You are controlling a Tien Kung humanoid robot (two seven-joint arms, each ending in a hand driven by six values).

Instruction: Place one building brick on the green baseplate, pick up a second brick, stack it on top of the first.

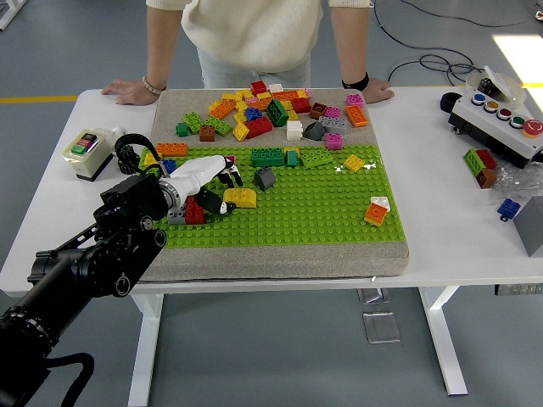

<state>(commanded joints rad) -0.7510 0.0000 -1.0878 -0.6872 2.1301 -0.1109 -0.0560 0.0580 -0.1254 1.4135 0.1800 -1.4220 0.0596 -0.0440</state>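
The green baseplate [314, 212] lies on a grey mat in the middle of the table. A yellow brick [242, 197] sits on its left part. My left hand [224, 192], white with black fingertips, reaches in from the left; its thumb lies under the brick's near-left corner and its fingers curl over the far side, open beside the brick's left end. A red brick on a grey piece [192, 213] stands just below the wrist. My right arm is out of view.
A pile of mixed bricks [263, 110] covers the mat's far part. Dark green bricks [268, 157] and an orange-white brick [377, 210] sit on the plate. A button box [501, 119] stands at the right, a switch box [85, 153] at the left. The person's hands [131, 89] rest on the far edge.
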